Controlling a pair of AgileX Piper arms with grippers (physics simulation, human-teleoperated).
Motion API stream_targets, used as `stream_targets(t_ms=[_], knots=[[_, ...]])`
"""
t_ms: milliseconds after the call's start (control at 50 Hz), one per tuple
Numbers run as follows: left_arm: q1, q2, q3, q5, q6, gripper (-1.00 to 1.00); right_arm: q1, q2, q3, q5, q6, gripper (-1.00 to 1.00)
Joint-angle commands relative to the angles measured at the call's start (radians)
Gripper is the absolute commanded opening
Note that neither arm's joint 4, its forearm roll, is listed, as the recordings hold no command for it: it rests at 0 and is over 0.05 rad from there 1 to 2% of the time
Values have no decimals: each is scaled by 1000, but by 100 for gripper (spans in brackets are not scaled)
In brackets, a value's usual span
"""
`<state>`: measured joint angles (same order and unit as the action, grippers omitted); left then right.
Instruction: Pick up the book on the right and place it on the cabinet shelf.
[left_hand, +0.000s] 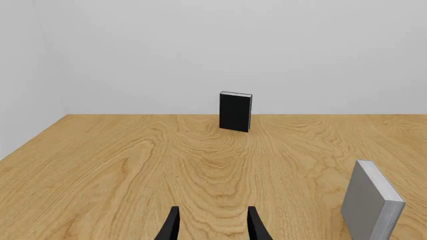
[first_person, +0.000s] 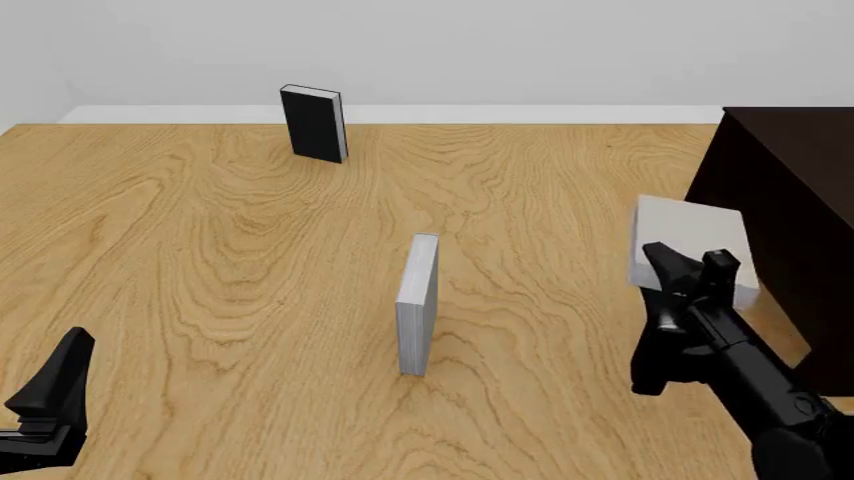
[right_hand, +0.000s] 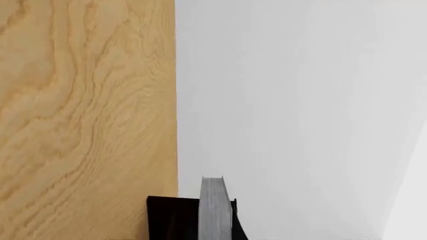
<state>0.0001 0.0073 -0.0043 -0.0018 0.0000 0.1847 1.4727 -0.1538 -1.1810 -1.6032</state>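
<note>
In the left wrist view, the left gripper (left_hand: 212, 224) shows two dark fingertips with a clear gap between them, and nothing is between them; it sits low over the wooden surface (left_hand: 133, 170). Farther on, a black book (left_hand: 235, 111) stands upright near the far edge, and a slimmer grey book (left_hand: 371, 201) stands upright off to one side. In the front view, the left gripper (first_person: 54, 395) is at the near left, well apart from all books. The right gripper (first_person: 691, 268) is raised at the right and holds the book (first_person: 687, 235) (the thick light-grey one), which is tilted and seems to be lifted off the surface, just beside the dark cabinet (first_person: 781, 200); the inside of the cabinet cannot be seen from here. The slimmer grey book (first_person: 419, 303) stands in the middle, the black book (first_person: 315, 123) at the far side. In the right wrist view, the right gripper (right_hand: 200, 220) is clamped on the book (right_hand: 215, 207), seen edge-on between the dark fingers (right_hand: 170, 217).
</note>
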Motion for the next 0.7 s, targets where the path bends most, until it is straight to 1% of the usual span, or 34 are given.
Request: stream_targets(t_ms=[20,60,100,120,160,180,220,240,260,280,360,380,420,460,540,560,580,660,700], knots=[[0,0,0,0,0,100,-10,60,-39,-37,9,-100],[0,0,0,0,0,100,-14,64,-41,-36,12,-100],[0,0,0,0,0,100,-11,72,-45,-36,-9,-100],[0,0,0,0,0,100,-15,72,-46,-36,-1,-100],[0,0,0,0,0,100,-17,77,-48,-37,-12,-100],[0,0,0,0,0,100,-21,76,-48,-37,-7,-100],[0,0,0,0,0,100,-41,83,-47,-38,-20,-100],[0,0,0,0,0,100,-39,85,-44,-38,-9,-100],[0,0,0,0,0,100,-40,89,-44,-38,-10,-100],[0,0,0,0,0,100,-40,99,-41,-39,-25,-100],[0,0,0,0,0,100,-51,102,-38,-39,-16,-100],[0,0,0,0,0,100,-61,115,-34,-39,-37,-100],[0,0,0,0,0,100,-60,104,-36,-39,-17,-100],[0,0,0,0,0,100,-71,110,-35,-39,-31,-100],[0,0,0,0,0,100,-86,107,-39,-39,-18,-100],[0,0,0,0,0,100,-91,111,-39,-39,-26,-100],[0,0,0,0,0,100,-94,112,-40,-39,-18,-100],[0,0,0,0,0,100,-112,120,-42,-39,-22,-100],[0,0,0,0,0,100,-119,116,-46,-39,-15,-100]])
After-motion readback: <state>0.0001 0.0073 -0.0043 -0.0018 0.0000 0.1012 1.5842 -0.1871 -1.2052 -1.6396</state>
